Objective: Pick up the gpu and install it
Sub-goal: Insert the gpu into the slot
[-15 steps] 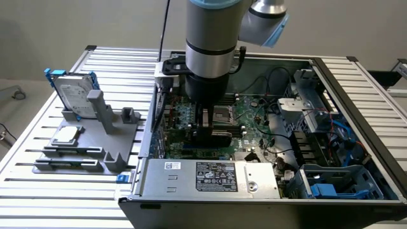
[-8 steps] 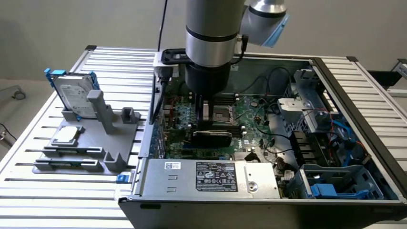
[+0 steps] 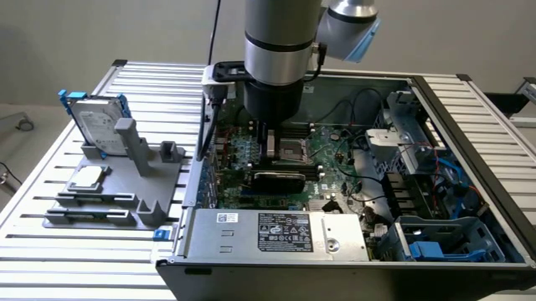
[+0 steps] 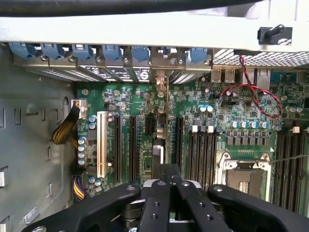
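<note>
My gripper [image 3: 272,149] reaches down into the open computer case [image 3: 469,125], over the green motherboard [image 3: 335,157]. The gpu [image 3: 280,182] stands upright below the fingers, its black cooler facing the exterior view's front, on the board. In the wrist view the black fingers [image 4: 155,193] meet, shut on nothing, and the gpu [image 4: 158,147] appears edge-on as a thin strip. It lines up with the black expansion slots [image 4: 133,145], and its silver bracket end [image 4: 161,86] is near the case's rear wall. Whether the card sits in a slot is hidden.
A grey fixture [image 3: 109,207] at the exterior view's left holds the hard drive in a blue frame [image 3: 96,125] and the processor chip [image 3: 88,179]. Inside the case are the power supply [image 3: 277,232], the processor socket [image 4: 244,176], a white slot [image 4: 101,145] and red wires [image 4: 256,96].
</note>
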